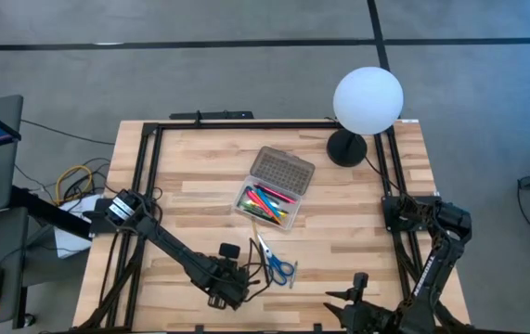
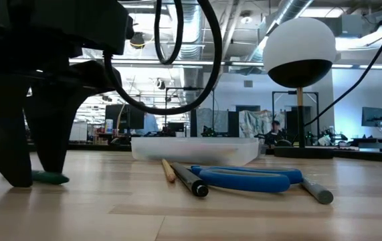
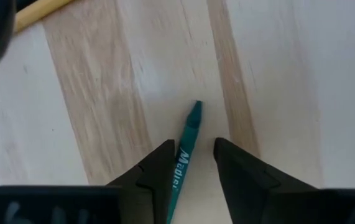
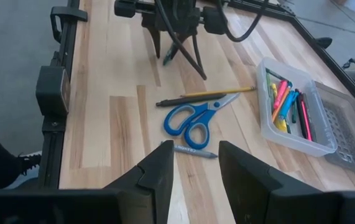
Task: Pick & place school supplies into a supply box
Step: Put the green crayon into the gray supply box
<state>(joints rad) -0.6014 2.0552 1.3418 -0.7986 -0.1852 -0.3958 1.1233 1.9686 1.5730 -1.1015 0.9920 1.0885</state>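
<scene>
Lying between the left gripper [image 3: 191, 163] jaws, green pen [image 3: 187, 138]

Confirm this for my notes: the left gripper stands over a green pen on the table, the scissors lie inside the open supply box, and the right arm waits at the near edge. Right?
One thing is wrong: the scissors are not in the supply box. They lie on the table in front of it, as the high view shows. The left gripper does straddle the green pen, and the right gripper waits at the near edge.
</scene>
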